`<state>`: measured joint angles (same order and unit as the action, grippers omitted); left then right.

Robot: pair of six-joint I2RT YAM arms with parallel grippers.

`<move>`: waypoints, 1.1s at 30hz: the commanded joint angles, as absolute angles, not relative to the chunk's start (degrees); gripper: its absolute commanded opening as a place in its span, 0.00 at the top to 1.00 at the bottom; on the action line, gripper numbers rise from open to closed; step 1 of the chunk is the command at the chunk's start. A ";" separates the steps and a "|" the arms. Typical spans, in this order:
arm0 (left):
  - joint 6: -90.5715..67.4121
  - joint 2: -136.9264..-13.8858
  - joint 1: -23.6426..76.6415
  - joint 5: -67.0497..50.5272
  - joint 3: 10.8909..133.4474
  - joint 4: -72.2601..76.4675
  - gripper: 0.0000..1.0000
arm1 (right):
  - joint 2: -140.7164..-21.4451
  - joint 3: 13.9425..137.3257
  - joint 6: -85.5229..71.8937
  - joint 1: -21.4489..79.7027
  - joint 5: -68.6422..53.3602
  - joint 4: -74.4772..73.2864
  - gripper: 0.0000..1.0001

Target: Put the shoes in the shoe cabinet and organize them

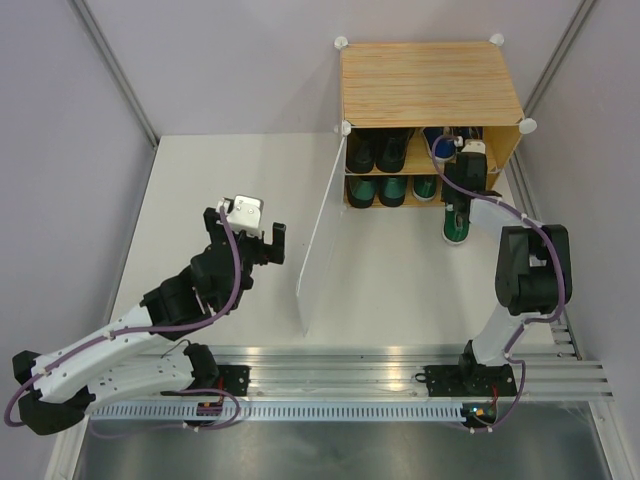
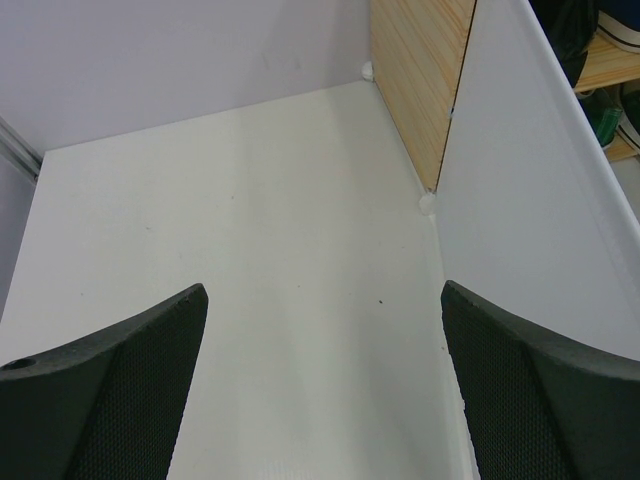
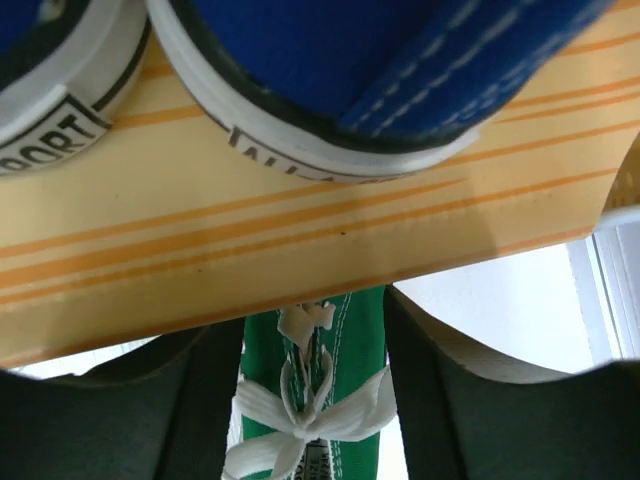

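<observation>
White table (image 1: pixel 230 200), lilac walls. Green sneaker (image 1: pixel 456 228), white laces up, lies only partly on cabinet (image 1: pixel 430 80) lower shelf, long axis near-far, toe apparently toward cabinet. Right gripper (image 3: pixel 312 330) straddles it, jaws apart; can't tell if pinching. Left gripper (image 2: pixel 325 290) gapes wide, left of door (image 1: pixel 318 240)

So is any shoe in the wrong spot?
Yes. One green sneaker lies only partly on the lower shelf of the shoe cabinet at its right side, one end sticking out. The other shoes in view sit inside it.
</observation>
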<state>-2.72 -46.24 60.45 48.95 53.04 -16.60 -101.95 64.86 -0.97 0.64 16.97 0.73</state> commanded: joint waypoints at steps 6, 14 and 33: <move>-0.62 -46.06 60.20 48.61 52.82 -15.73 0.02 | -93.88 62.76 -6.76 0.35 18.28 0.97 0.29; -1.14 -45.35 60.21 47.64 52.91 -15.91 0.02 | -79.81 50.73 -18.36 0.35 12.48 -3.07 0.28; -0.62 -45.26 60.12 49.92 53.00 -15.91 0.00 | -63.81 32.70 -35.68 1.85 8.26 -9.76 0.72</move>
